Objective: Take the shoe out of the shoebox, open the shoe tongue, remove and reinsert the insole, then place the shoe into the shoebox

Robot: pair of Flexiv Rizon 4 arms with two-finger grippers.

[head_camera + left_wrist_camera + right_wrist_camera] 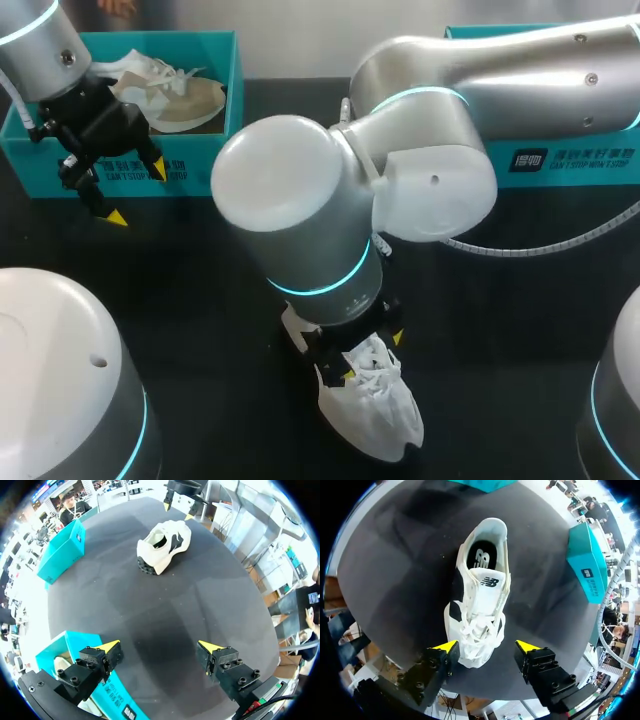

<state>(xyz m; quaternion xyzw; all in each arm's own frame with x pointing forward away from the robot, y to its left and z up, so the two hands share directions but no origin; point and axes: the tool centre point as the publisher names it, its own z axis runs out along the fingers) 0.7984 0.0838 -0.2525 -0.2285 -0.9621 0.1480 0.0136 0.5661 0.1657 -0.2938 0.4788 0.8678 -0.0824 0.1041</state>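
Shoe: your white lace-up trainer (pixel 479 605) stands on its sole on the dark table (pixel 405 555), out of any box.
Long axis: it runs straight ahead from the right gripper (pixel 487 647), toe nearest the fingers and heel farthest.
Right fingers: spread and grasping nothing. The toe sits below and between the yellow tips, and you can see no contact.
Tongue: the white tongue (pixel 487 582) lies ahead of the fingers, past the laces. The black insole (pixel 481 555) shows in the opening beyond it.
Left gripper (pixel 160 646): released and empty. It hangs at the front wall of the teal cardboard shoebox (pixel 215 95), which holds a beige shoe (pixel 185 100), well apart from the trainer.
Nearer arm: the right, clearly.
Next move, as a judgement: closing here would likely catch only toe and laces, so you would travel along the axis towards the heel to reach the tongue.
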